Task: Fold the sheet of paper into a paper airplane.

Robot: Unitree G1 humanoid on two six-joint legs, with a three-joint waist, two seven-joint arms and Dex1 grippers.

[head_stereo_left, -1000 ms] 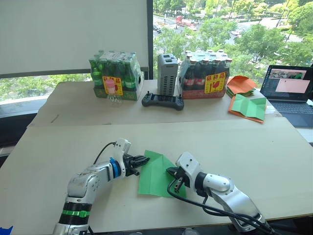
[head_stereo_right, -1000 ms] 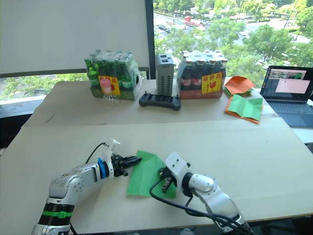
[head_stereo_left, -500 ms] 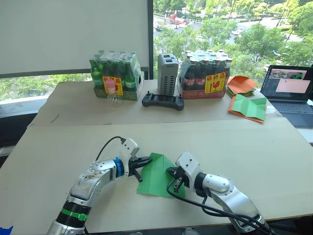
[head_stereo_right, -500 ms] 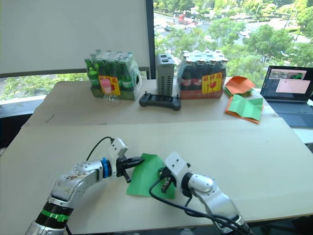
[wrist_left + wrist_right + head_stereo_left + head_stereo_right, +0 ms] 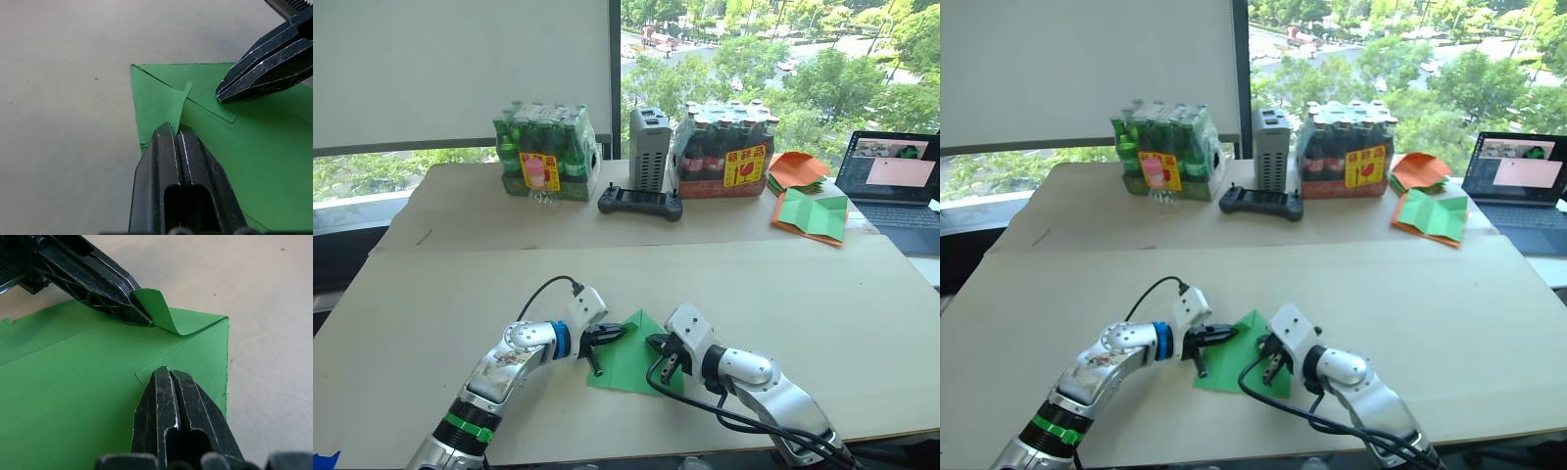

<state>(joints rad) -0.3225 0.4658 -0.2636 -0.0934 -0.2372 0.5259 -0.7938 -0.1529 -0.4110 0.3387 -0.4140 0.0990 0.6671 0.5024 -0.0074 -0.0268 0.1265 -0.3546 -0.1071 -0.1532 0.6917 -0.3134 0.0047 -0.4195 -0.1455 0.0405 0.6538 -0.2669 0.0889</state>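
Sheet at the near middle of the counter, clutter along the far edge.

The thin bright green sheet of paper [image 5: 631,352] lies flat on the pale wooden counter [image 5: 822,304], near its front edge. The left end effector [image 5: 615,334] sits near the sheet's far corner, pinching a raised flap; the right end effector [image 5: 655,343] rests on the sheet just right of it, the two tips close together. Far behind, left to right: a shrink-wrapped pack of green bottles [image 5: 546,152], a grey upright box [image 5: 648,149] with a black handheld controller [image 5: 639,204] in front, a pack of dark bottles [image 5: 724,149], a pile of orange and green papers [image 5: 808,201], then an open laptop [image 5: 893,188] at the right edge.
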